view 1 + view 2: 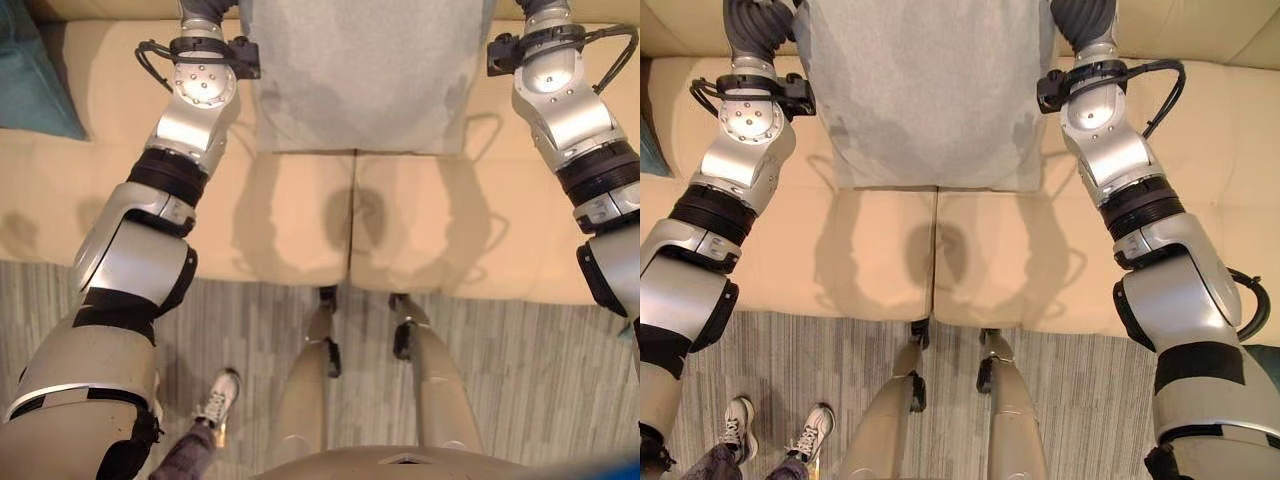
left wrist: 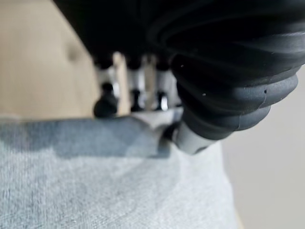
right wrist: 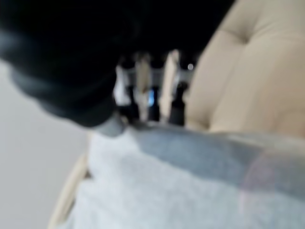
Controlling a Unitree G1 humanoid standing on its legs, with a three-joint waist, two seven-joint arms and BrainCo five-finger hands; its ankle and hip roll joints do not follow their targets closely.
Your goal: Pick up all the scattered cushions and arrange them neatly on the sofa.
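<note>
Both hands grip the grey cushion [image 1: 930, 90] against the beige sofa [image 1: 1040, 260] — left hand [image 2: 138, 95] and right hand [image 3: 152, 100] each curled over one of its side edges.

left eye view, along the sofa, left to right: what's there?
Teal cushion → left hand → grey cushion → right hand, all on or over the beige sofa.
</note>
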